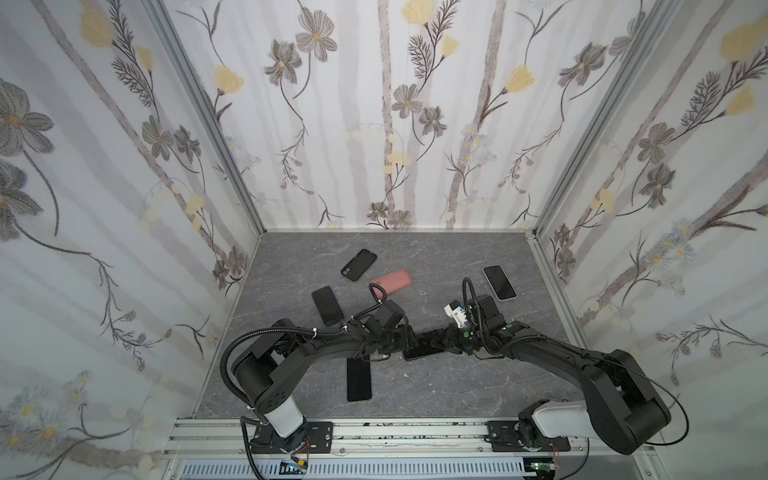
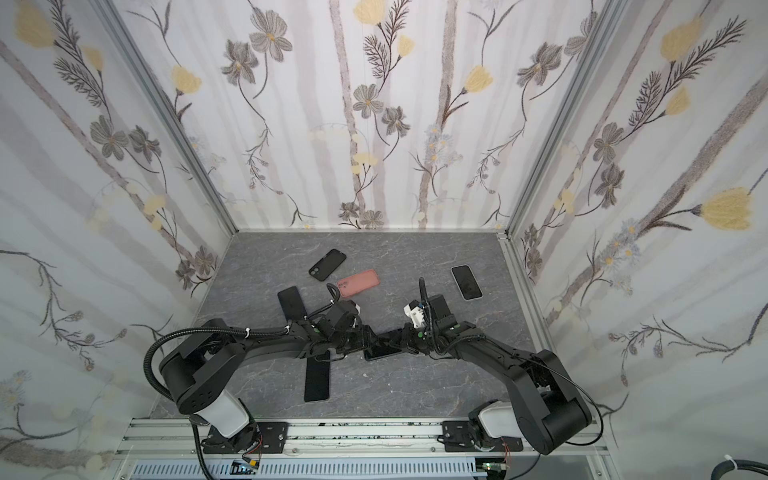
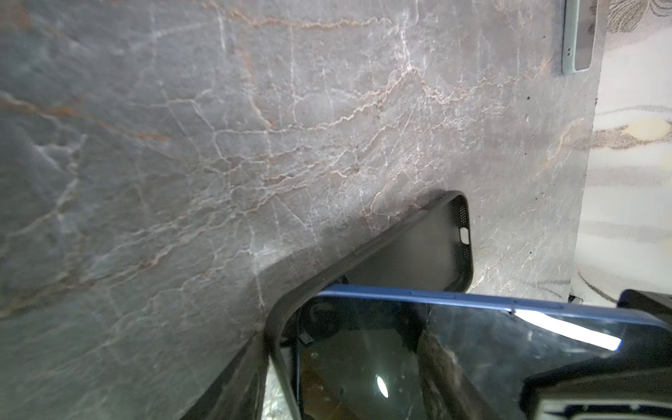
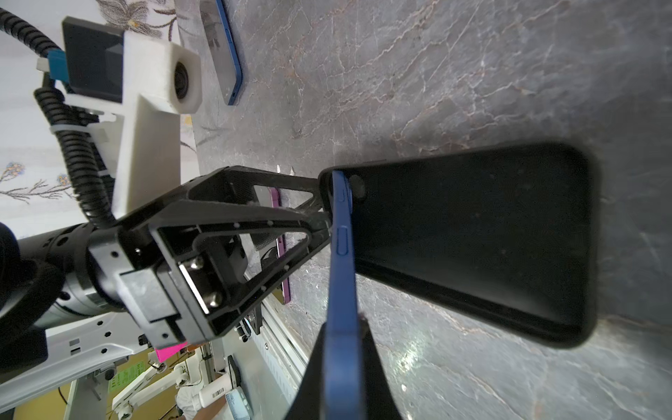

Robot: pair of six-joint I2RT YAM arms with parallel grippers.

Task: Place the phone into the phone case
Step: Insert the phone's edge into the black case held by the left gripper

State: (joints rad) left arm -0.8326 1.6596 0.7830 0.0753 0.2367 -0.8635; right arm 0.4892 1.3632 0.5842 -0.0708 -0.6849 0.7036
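**Blue phone part-seated in black phone case, mid-table**

Nearest, a purple-edged phone [image 1: 358, 380] is laid flat on the grey marble table [image 1: 449, 386]. At mid-table the black phone case [image 4: 472, 236] has the part-open left gripper at one end. The blue phone [image 4: 342, 254] is pinched edgewise by the right gripper [image 4: 343, 363] and tilted, one end tucked into that case. Beyond are laid a second blue phone [image 1: 327, 305], a pink case [image 1: 392, 281], a white-edged phone [image 1: 499, 282] and a far black case [image 1: 358, 264].

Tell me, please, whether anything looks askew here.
Yes: the phone is askew. One end sits in the case, at its camera hole; the rest tilts up out of it, pinched by the right gripper, so it is not seated flat.
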